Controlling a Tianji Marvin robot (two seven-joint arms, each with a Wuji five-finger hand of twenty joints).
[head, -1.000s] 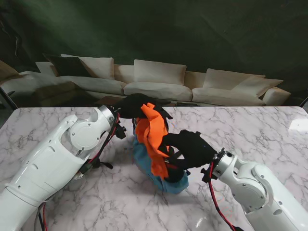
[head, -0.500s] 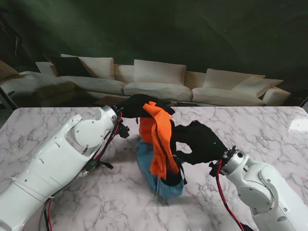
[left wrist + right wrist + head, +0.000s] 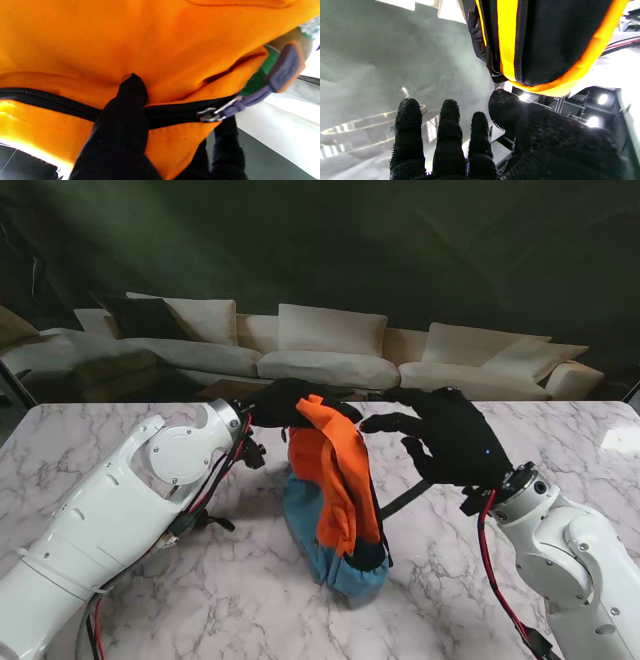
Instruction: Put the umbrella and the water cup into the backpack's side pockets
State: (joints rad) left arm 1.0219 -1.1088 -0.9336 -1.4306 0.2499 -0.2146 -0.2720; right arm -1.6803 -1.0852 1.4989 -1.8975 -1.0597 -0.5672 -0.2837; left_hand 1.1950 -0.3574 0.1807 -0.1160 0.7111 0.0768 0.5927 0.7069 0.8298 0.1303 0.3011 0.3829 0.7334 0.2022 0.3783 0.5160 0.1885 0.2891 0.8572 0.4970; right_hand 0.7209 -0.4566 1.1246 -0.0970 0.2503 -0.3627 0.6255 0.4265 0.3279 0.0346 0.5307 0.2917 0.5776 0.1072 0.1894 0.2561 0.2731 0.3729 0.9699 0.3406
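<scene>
An orange and blue backpack (image 3: 335, 500) stands upright mid-table, held up by its top. My left hand (image 3: 285, 402) in a black glove is shut on the backpack's top; the left wrist view shows a finger (image 3: 130, 105) pressed into the orange fabric by the black zipper (image 3: 175, 115), with a green object (image 3: 262, 72) at the pack's side. My right hand (image 3: 450, 435) hovers open to the right of the backpack's top, fingers spread, touching nothing. In the right wrist view its fingertips (image 3: 448, 117) rise beside the pack's black and orange edge (image 3: 540, 50). No umbrella is clearly visible.
The marble table (image 3: 540, 450) stretches around the backpack. A black strap (image 3: 405, 498) hangs off the pack's right side. A pale sofa (image 3: 330, 355) lies beyond the table's far edge.
My right hand let go of the backpack's lower right side, rose and opened beside its top. My left hand kept its hold and the pack is still upright.
</scene>
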